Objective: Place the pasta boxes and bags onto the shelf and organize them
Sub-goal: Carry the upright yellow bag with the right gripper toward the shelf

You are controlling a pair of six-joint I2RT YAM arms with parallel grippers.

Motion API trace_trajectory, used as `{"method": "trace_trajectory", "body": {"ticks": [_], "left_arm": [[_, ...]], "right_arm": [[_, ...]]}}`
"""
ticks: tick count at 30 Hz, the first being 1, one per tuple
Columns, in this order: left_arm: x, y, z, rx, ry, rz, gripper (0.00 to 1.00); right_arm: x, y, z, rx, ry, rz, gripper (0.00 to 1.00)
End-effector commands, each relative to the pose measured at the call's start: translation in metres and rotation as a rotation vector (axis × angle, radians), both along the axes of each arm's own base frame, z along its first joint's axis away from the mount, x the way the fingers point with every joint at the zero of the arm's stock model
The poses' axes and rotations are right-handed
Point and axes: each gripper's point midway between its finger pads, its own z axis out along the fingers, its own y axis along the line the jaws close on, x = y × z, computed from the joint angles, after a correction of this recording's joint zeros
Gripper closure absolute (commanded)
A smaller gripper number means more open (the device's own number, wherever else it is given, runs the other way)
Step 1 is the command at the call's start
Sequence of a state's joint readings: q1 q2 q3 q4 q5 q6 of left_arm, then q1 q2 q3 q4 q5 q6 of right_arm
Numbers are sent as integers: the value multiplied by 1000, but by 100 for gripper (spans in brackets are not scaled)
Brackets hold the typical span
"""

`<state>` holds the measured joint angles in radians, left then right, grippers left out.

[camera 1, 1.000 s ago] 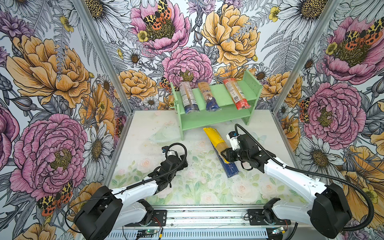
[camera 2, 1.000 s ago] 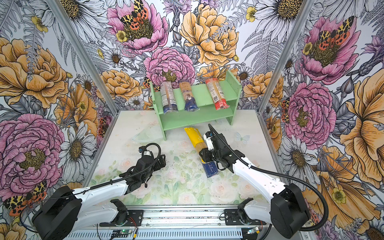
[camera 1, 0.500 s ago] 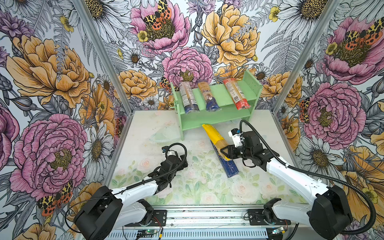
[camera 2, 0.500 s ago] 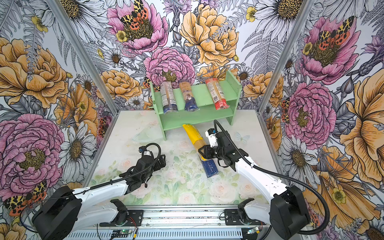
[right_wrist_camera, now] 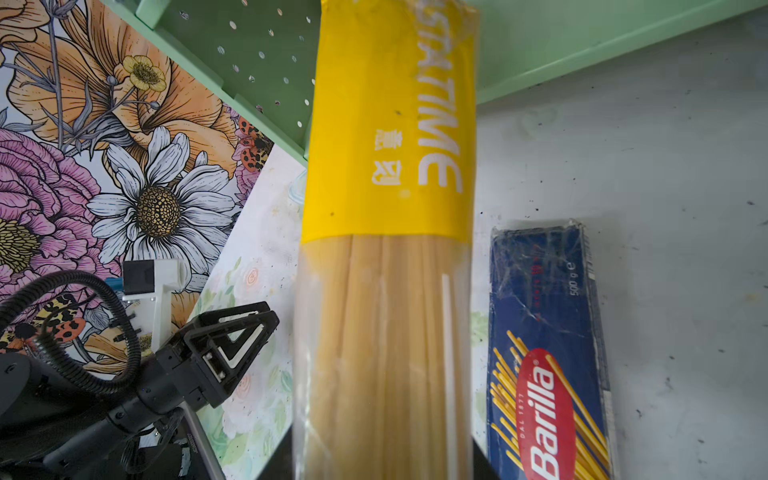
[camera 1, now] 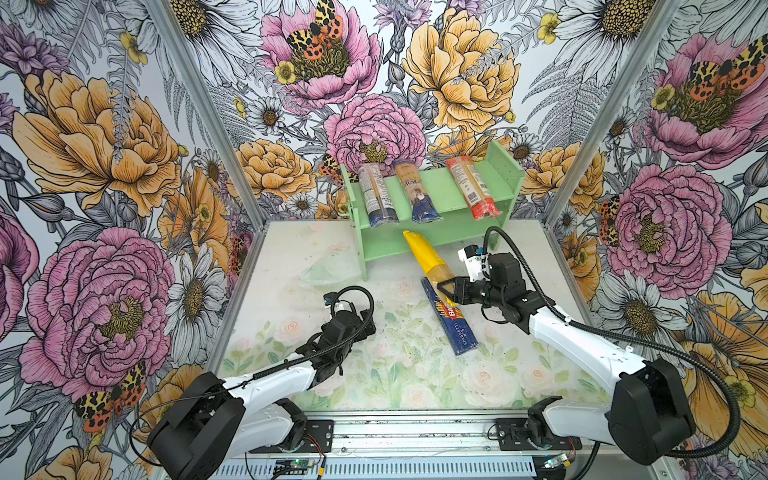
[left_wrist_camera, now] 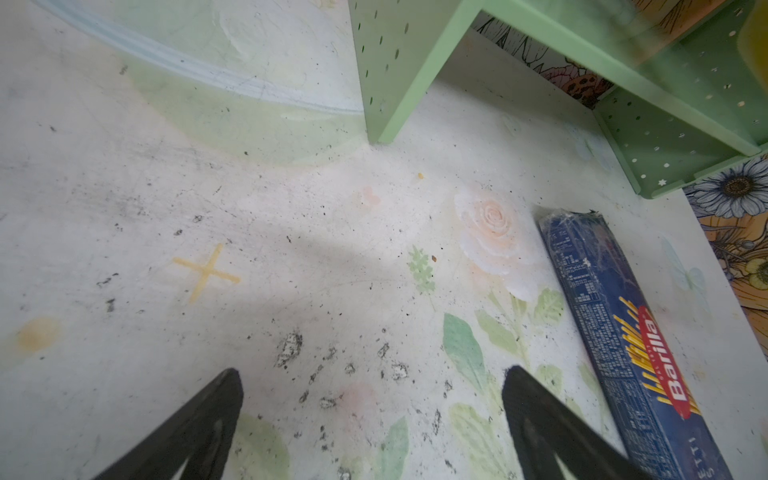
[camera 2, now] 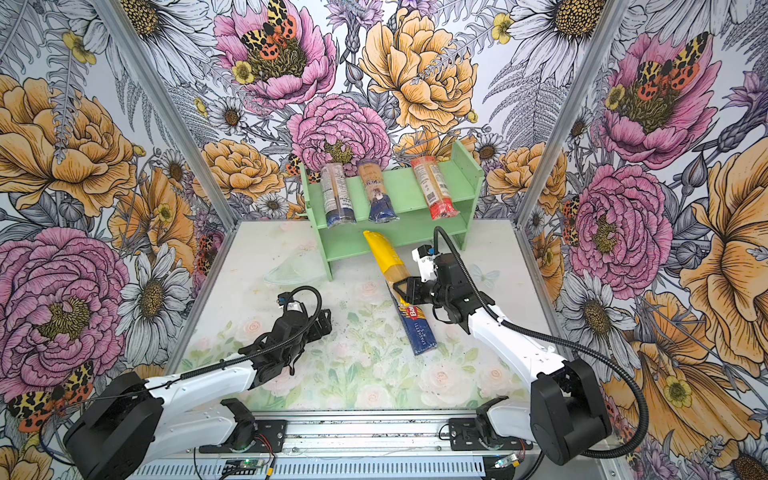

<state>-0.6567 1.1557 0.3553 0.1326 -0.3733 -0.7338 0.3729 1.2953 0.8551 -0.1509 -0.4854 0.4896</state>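
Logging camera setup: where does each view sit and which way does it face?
Top views: high above the arm bases, looking down toward the shelf; both arms show.
Left wrist: low over the table, facing shelf and Barilla box; open fingers show.
Right wrist: looks along the gripped yellow bag toward the shelf; left gripper shows.
Both wrist views share the Barilla box.

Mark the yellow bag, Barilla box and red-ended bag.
yellow bag (camera 1: 426, 255), in a top view, on its yellow printed section.
Barilla box (camera 1: 451, 315), in a top view, on the red logo at mid-length.
red-ended bag (camera 1: 471, 189), in a top view, on the label at mid-length.
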Motion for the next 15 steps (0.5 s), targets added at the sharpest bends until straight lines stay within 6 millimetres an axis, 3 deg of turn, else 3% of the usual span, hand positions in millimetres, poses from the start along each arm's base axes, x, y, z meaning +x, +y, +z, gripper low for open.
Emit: {"method": "trace_trajectory", "body": {"ticks": [1, 15], "left_arm": [[4, -4, 13, -35, -31, -7, 1], [4, -5, 17, -42, -38, -15, 1]], "right_arm": [[28, 12, 80, 119, -265, 23, 100], [56, 22, 95, 161, -297, 12, 100]]}}
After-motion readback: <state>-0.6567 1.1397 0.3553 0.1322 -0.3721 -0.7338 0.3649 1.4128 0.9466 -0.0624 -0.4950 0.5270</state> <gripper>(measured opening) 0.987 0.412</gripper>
